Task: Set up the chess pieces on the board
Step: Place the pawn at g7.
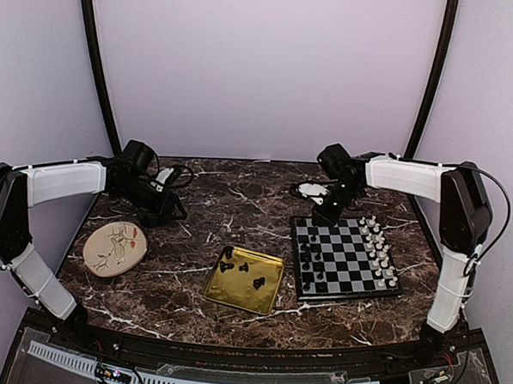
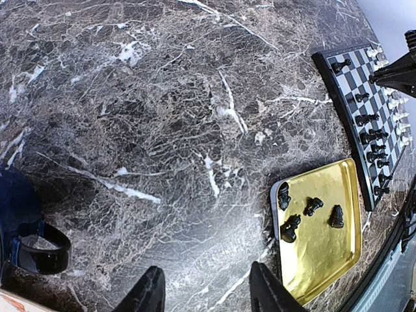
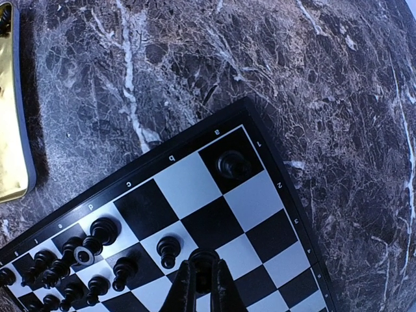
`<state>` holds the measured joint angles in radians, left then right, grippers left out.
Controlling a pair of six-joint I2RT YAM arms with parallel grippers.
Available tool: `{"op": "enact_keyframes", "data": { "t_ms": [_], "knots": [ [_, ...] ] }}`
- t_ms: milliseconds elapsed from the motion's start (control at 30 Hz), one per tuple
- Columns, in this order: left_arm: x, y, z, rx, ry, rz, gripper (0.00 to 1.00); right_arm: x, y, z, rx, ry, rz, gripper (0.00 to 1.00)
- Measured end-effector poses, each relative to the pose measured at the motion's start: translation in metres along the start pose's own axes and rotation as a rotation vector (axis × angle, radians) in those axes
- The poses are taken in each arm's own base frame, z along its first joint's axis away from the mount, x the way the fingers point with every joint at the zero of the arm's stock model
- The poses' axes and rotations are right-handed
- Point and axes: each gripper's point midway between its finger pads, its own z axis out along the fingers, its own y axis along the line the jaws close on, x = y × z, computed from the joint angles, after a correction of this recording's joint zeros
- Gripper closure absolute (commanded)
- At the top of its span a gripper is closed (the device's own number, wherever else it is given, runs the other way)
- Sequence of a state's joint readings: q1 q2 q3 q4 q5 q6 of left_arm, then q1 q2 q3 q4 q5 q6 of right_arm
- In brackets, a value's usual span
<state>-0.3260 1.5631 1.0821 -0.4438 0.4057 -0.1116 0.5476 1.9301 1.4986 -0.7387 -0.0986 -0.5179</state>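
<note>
Right gripper [image 3: 203, 279]: jaws pinched nearly together on what looks like a small black chess piece [image 3: 203, 255], low over the flat checkered board [image 3: 253, 195], near its corner on the black side.

Left gripper [image 2: 208, 296]: jaws part open, nothing in them, hovering over the dark marble table [image 2: 162, 130], well apart from the board.

Risks:
- Thin grip, so the piece may slip or tip on release.
- The standing black pawn [image 3: 169, 250] is just beside the fingers and could get knocked.
- The piece could land across a square line.

Held piece: long axis seems roughly upright, running along the fingers; which end is up I cannot tell.

Four more black pieces [image 1: 245, 268] lie on the square gold metal tray [image 1: 225, 289], beside the board. White pieces [image 1: 376, 246] stand along the board's far side from the tray.
</note>
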Motion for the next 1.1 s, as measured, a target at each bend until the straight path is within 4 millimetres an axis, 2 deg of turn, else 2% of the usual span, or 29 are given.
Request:
{"op": "enact_keyframes", "data": {
  "t_ms": [500, 900, 1100],
  "knots": [
    [0.001, 0.0, 0.001, -0.002, 0.003, 0.001, 0.53, 0.011, -0.001, 0.023, -0.011, 0.05, 0.01, 0.94],
    [0.001, 0.0, 0.002, -0.001, 0.007, 0.002, 0.53, 0.014, -0.002, 0.033, -0.019, 0.067, 0.015, 0.92],
    [0.002, 0.0, 0.003, -0.001, 0.01, 0.001, 0.53, 0.012, -0.005, 0.037, -0.015, 0.063, 0.017, 0.83]
  ]
}}
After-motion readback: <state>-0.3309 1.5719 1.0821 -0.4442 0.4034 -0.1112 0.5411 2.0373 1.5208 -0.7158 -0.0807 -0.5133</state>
